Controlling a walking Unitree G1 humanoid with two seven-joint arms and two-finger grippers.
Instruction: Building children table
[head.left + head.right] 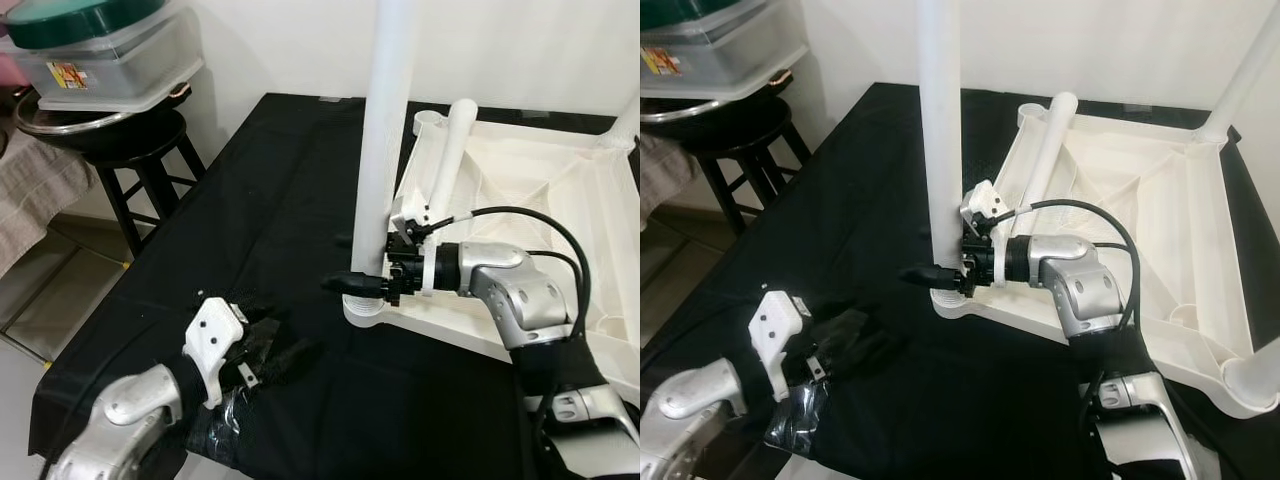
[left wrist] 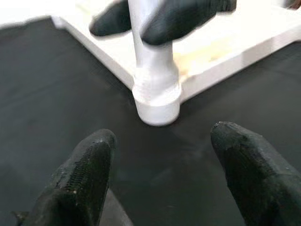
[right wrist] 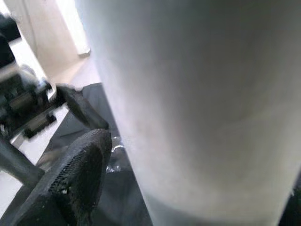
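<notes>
Right gripper (image 1: 362, 283) open around white leg (image 1: 384, 150) just above corner socket (image 1: 362, 309) of upturned white tabletop (image 1: 520, 190) at frame centre, on black-draped desk (image 1: 250, 200); left gripper (image 2: 160, 155) spread open, empty, lower left, aimed at that socket. Leg-fitting step apparently under way; next likely seating or twisting leg home, kept upright

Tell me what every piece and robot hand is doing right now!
Near table leg: upright in corner socket, not gripped.
Loose leg: lying tilted on tabletop.
Tabletop: upside down on black cloth.
Right gripper: open around near table leg.
Left gripper: open, apart from the leg.
</notes>
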